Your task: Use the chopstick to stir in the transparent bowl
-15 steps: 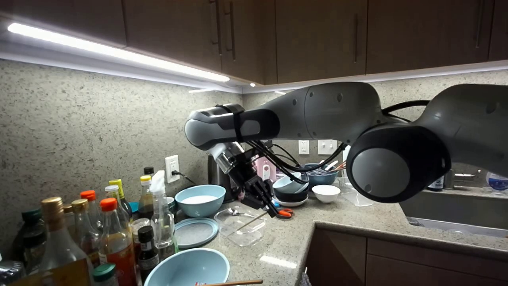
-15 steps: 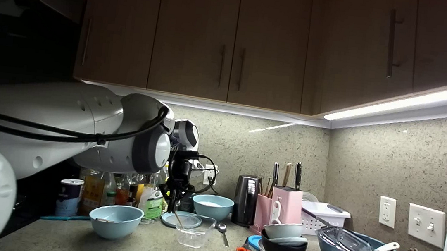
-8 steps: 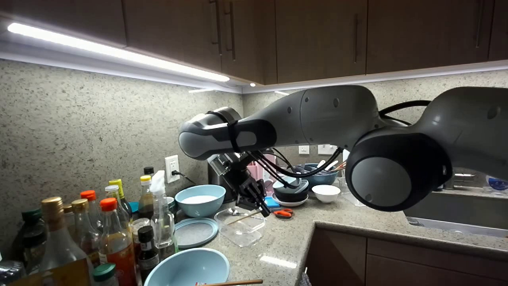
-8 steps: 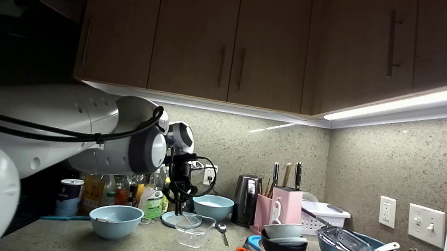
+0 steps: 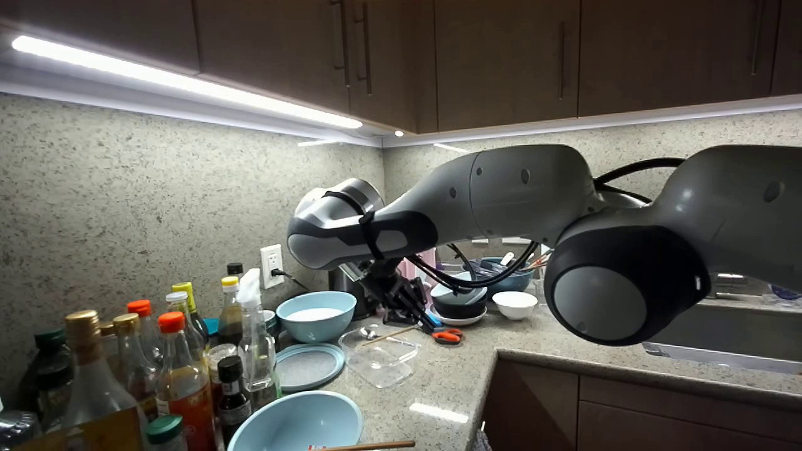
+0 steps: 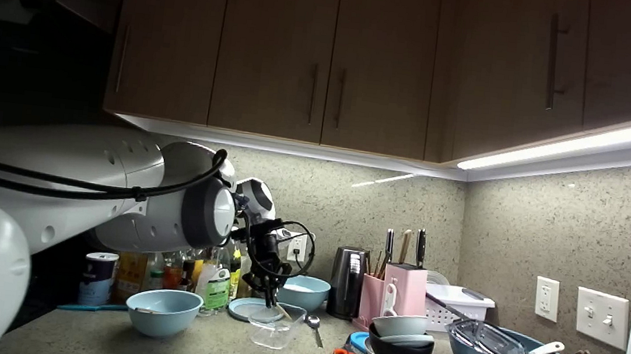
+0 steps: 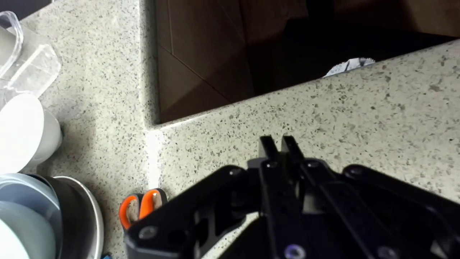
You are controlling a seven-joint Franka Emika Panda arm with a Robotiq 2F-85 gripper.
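Observation:
The transparent bowl (image 5: 379,371), a clear see-through container, stands on the counter in both exterior views; its clear wall (image 6: 270,338) shows in an exterior view. My gripper (image 6: 271,302) is above its rim, tilted, and shut on the thin wooden chopstick (image 5: 388,336). From the fingertips the chopstick slants down across the back part of the bowl; whether its tip touches the bottom I cannot tell. In the wrist view the gripper (image 7: 277,140) shows a narrow gap at its fingertips, and both the chopstick and the bowl are hidden there.
Orange-handled scissors (image 5: 447,337) and a spoon (image 6: 315,327) lie close by. A blue lid (image 5: 310,366) and light-blue bowls (image 6: 162,313) flank the bowl. Bottles (image 5: 182,376) line the wall. Stacked bowls (image 6: 401,341) stand on the far side; the counter edge (image 7: 201,117) runs near.
My gripper has moved rightward in an exterior view and tilted more, carrying the chopstick along. The chopstick's low end has swung toward the bowl's back side. The bowl has stayed put.

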